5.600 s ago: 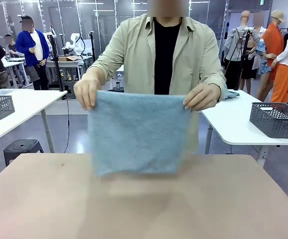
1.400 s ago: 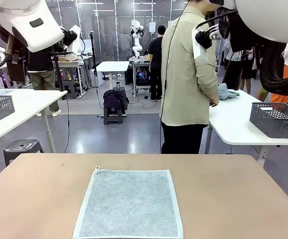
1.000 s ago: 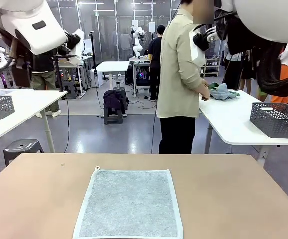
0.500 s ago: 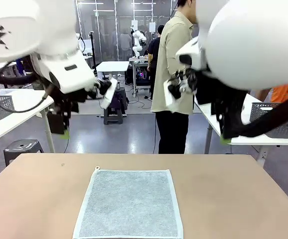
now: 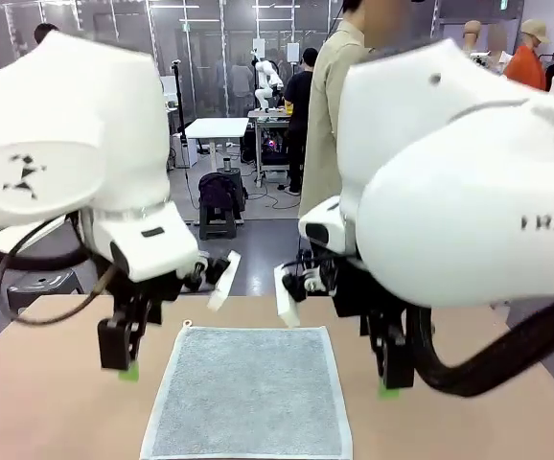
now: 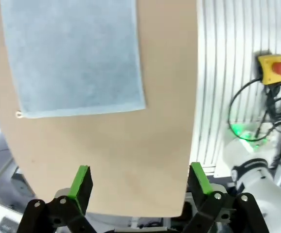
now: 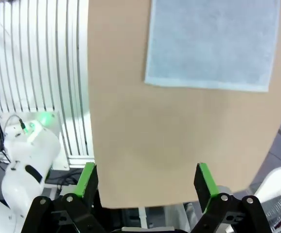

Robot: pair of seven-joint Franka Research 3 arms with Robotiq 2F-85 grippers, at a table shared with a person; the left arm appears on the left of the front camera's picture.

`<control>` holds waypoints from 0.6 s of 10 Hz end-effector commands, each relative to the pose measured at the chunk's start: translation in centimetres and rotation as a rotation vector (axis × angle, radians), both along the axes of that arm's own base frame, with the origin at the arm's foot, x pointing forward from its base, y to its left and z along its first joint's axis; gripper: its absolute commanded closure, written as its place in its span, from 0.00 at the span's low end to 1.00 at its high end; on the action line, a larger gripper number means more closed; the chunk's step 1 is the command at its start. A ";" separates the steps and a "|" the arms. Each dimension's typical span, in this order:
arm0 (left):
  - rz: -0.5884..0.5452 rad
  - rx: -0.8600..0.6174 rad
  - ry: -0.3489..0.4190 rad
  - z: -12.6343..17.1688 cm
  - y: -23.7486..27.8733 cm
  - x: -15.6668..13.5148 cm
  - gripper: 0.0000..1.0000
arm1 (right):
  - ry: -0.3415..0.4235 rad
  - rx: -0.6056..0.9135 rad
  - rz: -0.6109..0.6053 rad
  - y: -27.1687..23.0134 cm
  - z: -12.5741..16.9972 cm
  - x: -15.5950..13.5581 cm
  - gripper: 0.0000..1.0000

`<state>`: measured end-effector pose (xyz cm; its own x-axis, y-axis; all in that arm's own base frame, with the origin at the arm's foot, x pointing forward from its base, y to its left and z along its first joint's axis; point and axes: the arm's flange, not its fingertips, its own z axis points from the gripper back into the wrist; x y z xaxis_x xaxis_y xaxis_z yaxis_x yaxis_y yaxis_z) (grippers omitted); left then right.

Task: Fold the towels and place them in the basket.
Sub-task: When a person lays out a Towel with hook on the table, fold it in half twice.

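A grey-blue towel (image 5: pixel 248 393) lies flat and unfolded on the tan table (image 5: pixel 47 402), a small loop at its far left corner. My left gripper (image 5: pixel 124 369) hangs well above the table off the towel's left edge. My right gripper (image 5: pixel 390 383) hangs off the right edge. In the left wrist view the towel (image 6: pixel 75 53) is ahead of the open gripper (image 6: pixel 139 178), with only bare table between the green pads. The right wrist view shows the same towel (image 7: pixel 213 43) beyond the open, empty right gripper (image 7: pixel 146 179). The basket is at the lower right edge of that view.
A person in a beige shirt (image 5: pixel 339 115) stands side-on behind the table's far edge. Both white arms bulk large over the table's left and right. A yellow stop button (image 6: pixel 272 68) and the robot's base (image 7: pixel 31 150) sit off the table's near edge.
The person laid the towel flat and turned away to another table. Both arms have come down from above to either side of the towel, their jaws staying open.
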<state>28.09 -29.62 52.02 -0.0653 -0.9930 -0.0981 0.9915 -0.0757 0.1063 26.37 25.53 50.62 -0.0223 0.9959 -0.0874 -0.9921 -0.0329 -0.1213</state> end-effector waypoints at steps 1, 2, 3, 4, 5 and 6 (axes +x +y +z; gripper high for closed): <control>0.084 -0.041 0.013 -2.1 1.8 -1.1 0.00 | 0.005 0.037 0.018 -0.6 -2.0 -0.2 0.00; 0.104 -0.065 0.021 -3.3 2.4 -1.0 0.00 | -0.004 0.059 0.025 -0.8 -2.7 -0.1 0.00; 0.115 -0.102 0.024 -4.2 2.9 -1.3 0.00 | -0.012 0.076 0.031 -0.9 -3.2 0.0 0.00; 0.115 -0.136 0.017 -4.8 3.1 -1.4 0.00 | -0.005 0.094 0.033 -1.0 -3.5 0.2 0.00; 0.116 -0.171 -0.018 -4.9 2.9 -1.4 0.00 | -0.011 0.100 0.015 -1.0 -3.4 0.5 0.00; 0.108 -0.068 0.040 -4.2 2.9 -0.8 0.00 | -0.013 0.041 0.002 -0.4 -3.1 0.1 0.00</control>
